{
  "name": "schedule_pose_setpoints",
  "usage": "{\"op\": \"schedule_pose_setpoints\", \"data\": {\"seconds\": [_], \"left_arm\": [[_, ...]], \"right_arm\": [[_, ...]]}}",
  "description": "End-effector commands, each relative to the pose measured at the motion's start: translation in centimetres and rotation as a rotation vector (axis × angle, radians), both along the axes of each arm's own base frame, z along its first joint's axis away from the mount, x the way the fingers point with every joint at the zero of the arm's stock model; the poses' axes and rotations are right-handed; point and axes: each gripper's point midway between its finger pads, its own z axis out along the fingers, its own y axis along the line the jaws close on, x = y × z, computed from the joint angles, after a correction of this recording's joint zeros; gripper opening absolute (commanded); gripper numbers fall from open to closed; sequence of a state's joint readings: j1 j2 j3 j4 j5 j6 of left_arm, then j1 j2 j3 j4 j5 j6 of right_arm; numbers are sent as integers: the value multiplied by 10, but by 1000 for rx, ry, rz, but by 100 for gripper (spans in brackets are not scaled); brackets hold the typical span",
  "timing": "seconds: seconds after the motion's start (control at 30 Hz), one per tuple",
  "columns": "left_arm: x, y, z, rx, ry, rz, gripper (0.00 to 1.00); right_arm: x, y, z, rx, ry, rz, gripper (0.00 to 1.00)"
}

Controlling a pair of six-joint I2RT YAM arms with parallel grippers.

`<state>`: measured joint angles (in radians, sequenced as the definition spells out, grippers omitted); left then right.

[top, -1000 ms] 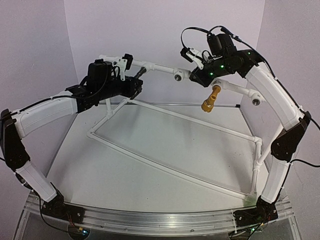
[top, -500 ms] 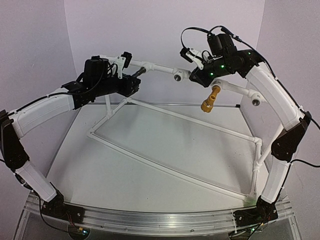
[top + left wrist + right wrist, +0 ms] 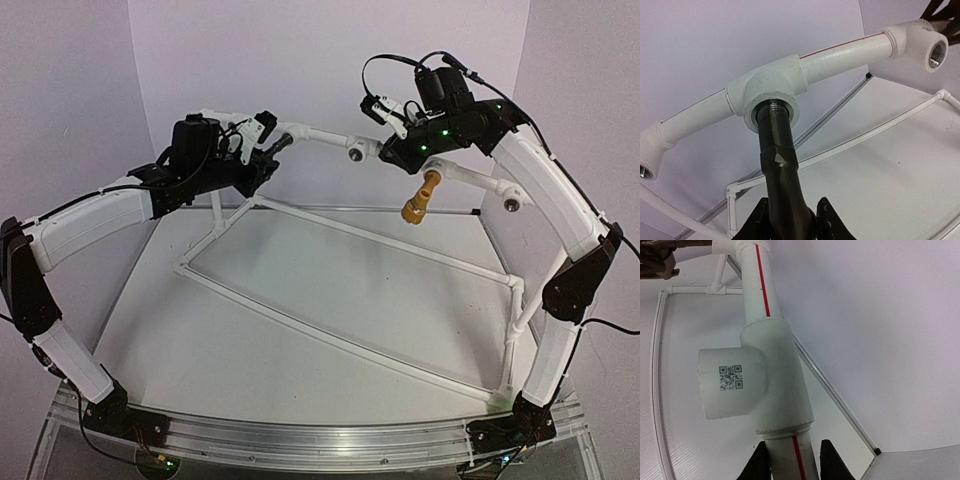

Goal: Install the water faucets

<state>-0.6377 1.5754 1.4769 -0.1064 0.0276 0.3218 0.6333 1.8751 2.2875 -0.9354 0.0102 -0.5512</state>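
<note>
The matte black faucet (image 3: pixel 279 146) points its threaded end into the tee socket (image 3: pixel 771 97) of the raised white pipe (image 3: pixel 845 50). My left gripper (image 3: pixel 262 162) is shut on its body; in the left wrist view the fingers (image 3: pixel 758 224) flank the black faucet (image 3: pixel 781 170). The brass-yellow faucet (image 3: pixel 420 197) hangs from a socket on the pipe's right stretch. My right gripper (image 3: pixel 402 152) is shut on the white pipe (image 3: pixel 790 455) with the red stripe, just below a tee fitting (image 3: pixel 767 380) that bears a QR code.
Open metal-lined elbow sockets show at the pipe's middle (image 3: pixel 355 153) and right end (image 3: pixel 512 203). A low white pipe frame (image 3: pixel 340 335) lies across the table, with posts at the far left and near right. White walls close the back and sides.
My left wrist has rolled about the black faucet's axis and its arm has risen slightly. The right arm and the brass faucet have not moved.
</note>
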Motion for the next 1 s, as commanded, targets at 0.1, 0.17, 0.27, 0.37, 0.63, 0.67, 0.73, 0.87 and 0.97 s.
{"op": "schedule_pose_setpoints", "data": {"seconds": [0.1, 0.17, 0.27, 0.37, 0.63, 0.67, 0.73, 0.87, 0.97], "left_arm": [[2, 6, 103, -54, -411, 46, 0], [-2, 4, 107, -44, -430, 32, 0], [-9, -1, 110, -7, -486, 22, 0], [-11, -4, 115, 34, -538, 28, 0], [-20, -17, 111, 211, -722, 23, 0], [-20, -19, 109, 237, -747, 23, 0], [-21, -22, 107, 285, -806, 25, 0], [-20, -27, 103, 392, -938, 33, 0], [-23, -29, 106, 440, -1022, 35, 0]], "right_arm": [[-20, 10, -42, 16, 188, -20, 0], [-20, 11, -43, 14, 189, -19, 0], [-18, 11, -43, 15, 186, -19, 0], [-18, 12, -43, 15, 187, -17, 0], [-17, 14, -46, 15, 190, -13, 0], [-17, 14, -46, 14, 191, -13, 0], [-17, 14, -46, 13, 192, -12, 0], [-18, 14, -46, 13, 191, -10, 0], [-18, 13, -47, 12, 192, -10, 0]]}}
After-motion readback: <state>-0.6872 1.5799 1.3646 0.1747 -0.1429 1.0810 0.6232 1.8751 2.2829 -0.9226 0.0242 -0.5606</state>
